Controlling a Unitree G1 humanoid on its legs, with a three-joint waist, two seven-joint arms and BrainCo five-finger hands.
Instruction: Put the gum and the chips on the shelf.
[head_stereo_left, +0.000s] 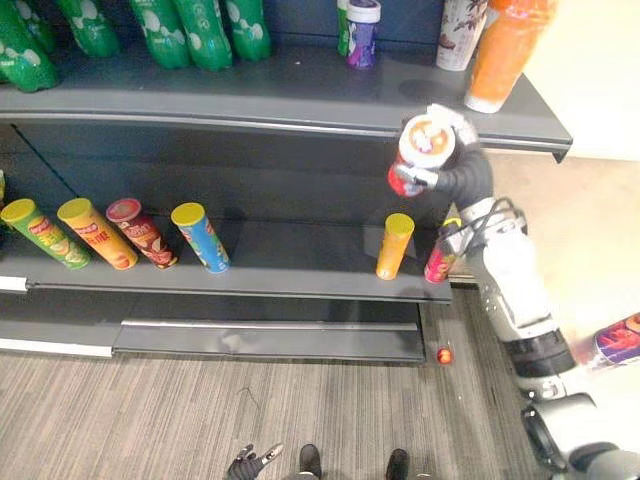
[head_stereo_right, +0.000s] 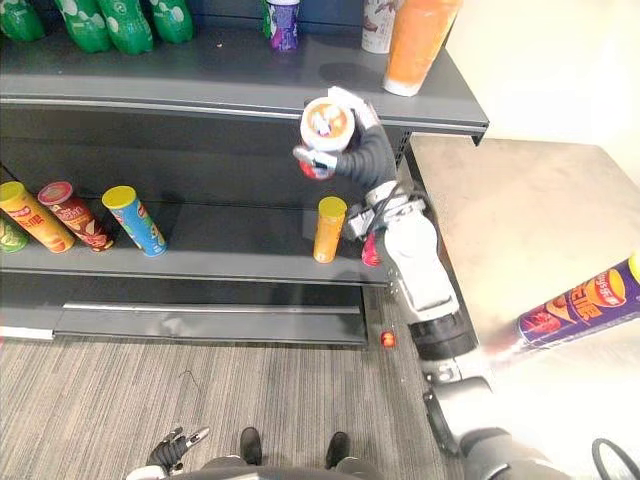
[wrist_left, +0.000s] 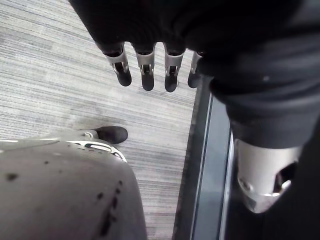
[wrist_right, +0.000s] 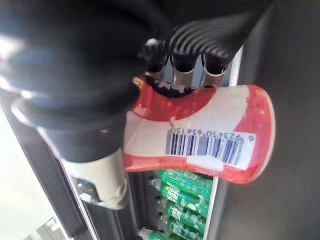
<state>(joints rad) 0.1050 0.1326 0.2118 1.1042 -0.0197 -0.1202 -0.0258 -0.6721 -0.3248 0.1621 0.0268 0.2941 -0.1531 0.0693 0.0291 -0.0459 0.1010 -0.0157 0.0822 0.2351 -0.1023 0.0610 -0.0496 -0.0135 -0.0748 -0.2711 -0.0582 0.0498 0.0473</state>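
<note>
Grey striped flooring runs along the foot of the shelving, and the left robot hand hangs low above it, fingers straight and loosely spread, holding nothing. A small red object lies on the floor by the corner of the shelving base.

Higher up, the right robot hand has its fingers curled round a gum tub, red and white with a white lid turned toward the head camera. It holds the tub in the air at the front lip of the upper shelf, near that shelf's right end; whether tub and lip touch cannot be told.

The lower shelf carries a row of chip cans: green, yellow, red and blue toward the left, then an orange one just beside the right arm. Green bottles, a purple cup and an orange bottle stand on the upper shelf.

At the robot's right is a pale cream-white surface, and the purple chips can rests on it, well apart from both hands.
</note>
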